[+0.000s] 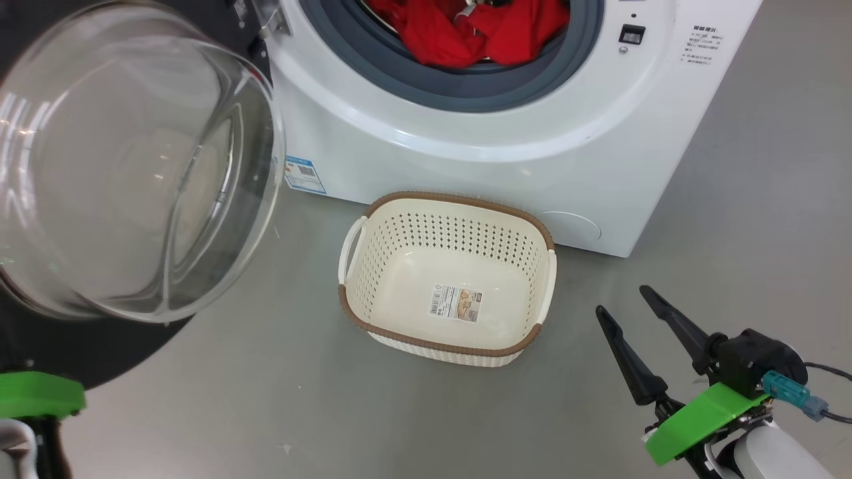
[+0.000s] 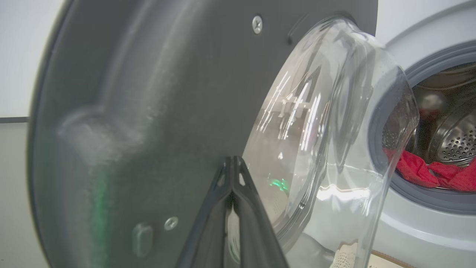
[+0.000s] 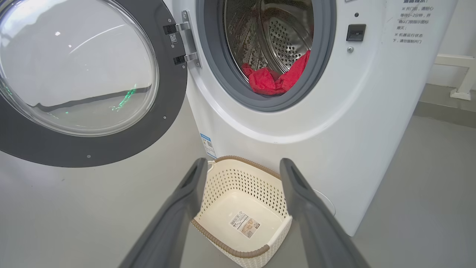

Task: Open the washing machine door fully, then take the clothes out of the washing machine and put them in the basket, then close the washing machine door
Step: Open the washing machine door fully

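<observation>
The white washing machine point(image 1: 466, 153) stands ahead with its drum mouth uncovered. Red clothes point(image 1: 479, 26) lie heaped at the drum's front lip, also seen as clothes point(image 3: 275, 78). The washing machine door point(image 1: 133, 159) hangs swung out to the left, glass bowl toward me. The cream basket point(image 1: 459, 199) sits on the floor against the machine's front, holding nothing but a sticker. My left gripper point(image 2: 232, 160) is shut on nothing, tips close to the door's dark inner face point(image 2: 148, 111). My right gripper point(image 1: 622, 299) is open, low and right of the basket point(image 3: 230, 251).
Grey floor point(image 1: 765, 199) runs open to the right of the machine and in front of the basket. A white frame point(image 3: 457, 74) stands by the wall beyond the machine's right side. The open door's rim point(image 3: 111, 149) takes up the left side.
</observation>
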Available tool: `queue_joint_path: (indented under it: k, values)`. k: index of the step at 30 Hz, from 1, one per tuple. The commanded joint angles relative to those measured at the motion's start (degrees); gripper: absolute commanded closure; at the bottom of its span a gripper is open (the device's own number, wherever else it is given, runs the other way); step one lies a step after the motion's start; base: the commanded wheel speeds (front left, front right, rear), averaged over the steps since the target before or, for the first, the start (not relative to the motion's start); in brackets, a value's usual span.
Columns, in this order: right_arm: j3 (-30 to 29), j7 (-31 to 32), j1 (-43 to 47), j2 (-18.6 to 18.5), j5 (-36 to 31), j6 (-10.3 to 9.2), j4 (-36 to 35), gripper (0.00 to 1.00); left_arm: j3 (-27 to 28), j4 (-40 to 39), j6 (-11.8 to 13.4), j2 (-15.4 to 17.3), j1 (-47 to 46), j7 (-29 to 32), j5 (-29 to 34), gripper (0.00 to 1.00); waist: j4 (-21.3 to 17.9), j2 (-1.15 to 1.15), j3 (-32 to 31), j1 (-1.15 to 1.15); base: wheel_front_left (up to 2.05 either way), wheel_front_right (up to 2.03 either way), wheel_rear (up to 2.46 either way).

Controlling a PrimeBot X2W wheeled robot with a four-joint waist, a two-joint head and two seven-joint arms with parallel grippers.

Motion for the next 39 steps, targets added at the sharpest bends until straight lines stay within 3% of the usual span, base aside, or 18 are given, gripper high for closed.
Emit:
queue_joint_path:
  k: [1, 28, 39]
  values:
    - [1.1, -0.5, -1.9, -0.9, -0.9, 0.36, -1.5, 0.0, 3.2, -0.8, 0.2, 4.1, -2.2, -0.3, 0.7, 1.0, -0.2, 0.0, 0.5, 0.0, 0.0, 0.0, 0.0]
    - [2.0, -0.5, -4.4, -1.3, -1.3, 0.36, -2.0, 0.0, 15.0, 10.4, -0.8, 10.6, -12.2, -0.3, 6.2, 1.0, -2.4, 0.0, 5.0, 0.0, 0.0, 0.0, 0.0]
    - [2.3, -0.5, -4.2, -0.7, -1.2, 0.36, -1.5, 0.0, 16.7, 13.4, -2.4, 10.5, -12.2, -0.3, 6.8, 1.0, -2.5, 0.0, 3.4, 0.0, 0.0, 0.0, 0.0]
